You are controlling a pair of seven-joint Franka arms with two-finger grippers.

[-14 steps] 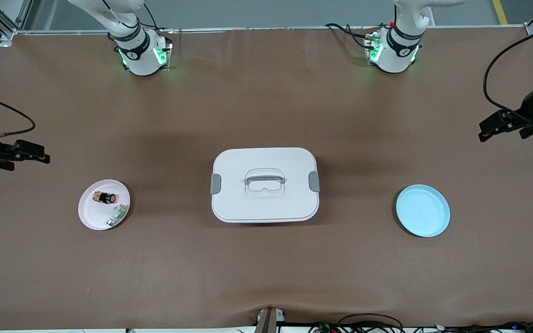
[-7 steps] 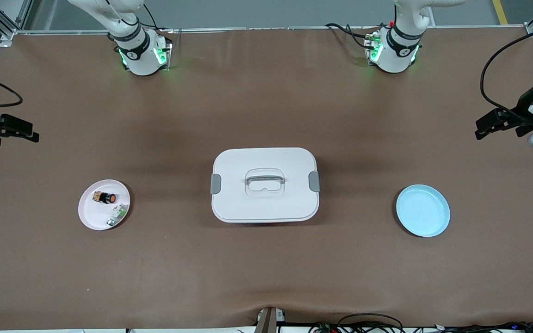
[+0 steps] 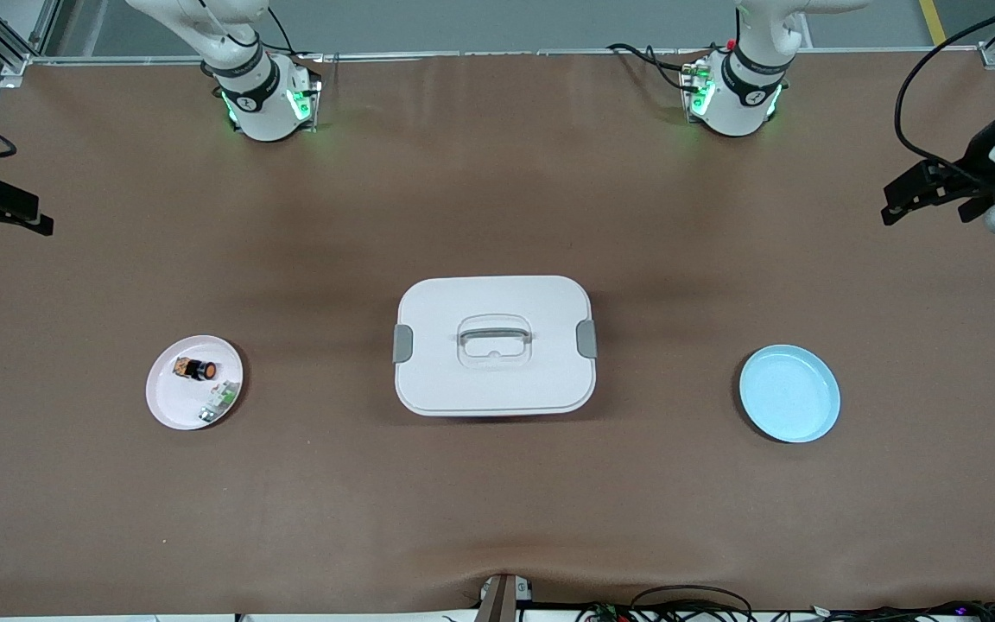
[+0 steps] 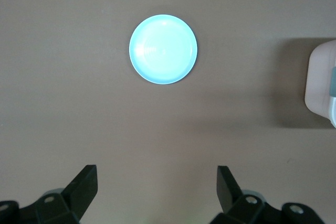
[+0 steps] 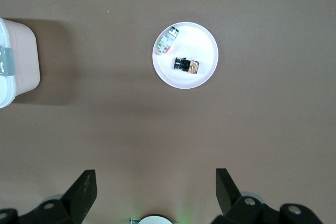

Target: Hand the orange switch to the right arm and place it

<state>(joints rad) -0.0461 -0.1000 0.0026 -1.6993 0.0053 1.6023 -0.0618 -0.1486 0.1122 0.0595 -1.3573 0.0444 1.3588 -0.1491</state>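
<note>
A: Orange switch (image 3: 198, 370), appearance?

B: Tiny stubby black cylinder lying on its side, a round orange button face at one end, a small orange-brown marked block at the other. It lies in the round pale pink plate (image 3: 171, 406) at the right arm's end of the brown paper-covered bench (image 3: 497, 518). In the right wrist view the same switch (image 5: 187, 65) sits near the middle of that plate (image 5: 202, 40).

A: Anything sharing the plate?

B: A small white-and-green part (image 3: 218, 402), nearer the front camera than the switch, close beside it but apart.

A: Other items on the bench?

B: White rectangular lidded box with grey side latches and a recessed grey handle (image 3: 495, 345), mid-bench. Round light blue plate (image 3: 789, 393) toward the left arm's end, holding nothing. Box stands between the two plates.

A: Tools?

B: Right arm's black two-finger tool (image 5: 155, 187) is up over the bench edge at its own end, fingers spread wide, nothing between them. Left arm's black two-finger tool (image 4: 157, 184) is over the bench edge at the left arm's end, likewise spread wide and holding nothing. Neither is over the pink plate; nothing covers the switch.

A: Legible writing or labels?

B: None readable on switch, box or plates.
</note>
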